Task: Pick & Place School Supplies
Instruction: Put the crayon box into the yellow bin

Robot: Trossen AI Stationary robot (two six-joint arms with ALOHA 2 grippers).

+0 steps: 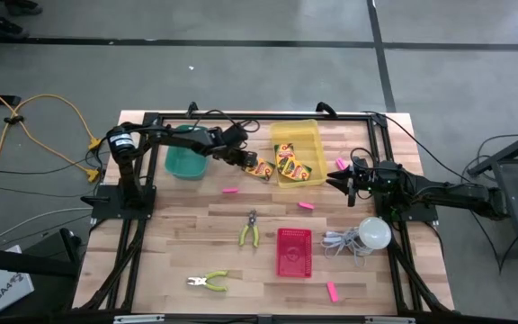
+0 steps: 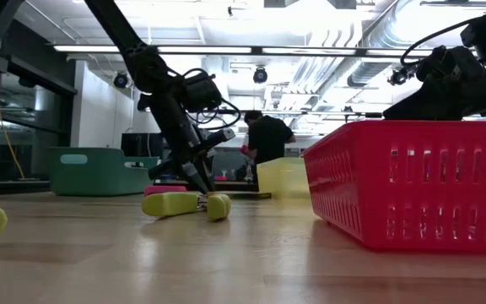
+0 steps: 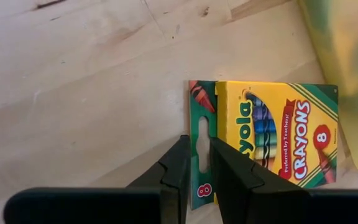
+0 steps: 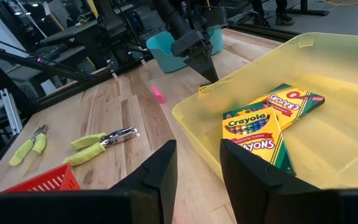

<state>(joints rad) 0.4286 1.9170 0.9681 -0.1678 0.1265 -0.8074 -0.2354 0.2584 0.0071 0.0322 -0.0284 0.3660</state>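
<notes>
As left jaws reach crayon box (image 3: 272, 134), right jaws agape

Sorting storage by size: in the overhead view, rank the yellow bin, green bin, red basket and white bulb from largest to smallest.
1. yellow bin
2. green bin: an arm partly covers it
3. red basket
4. white bulb
</notes>
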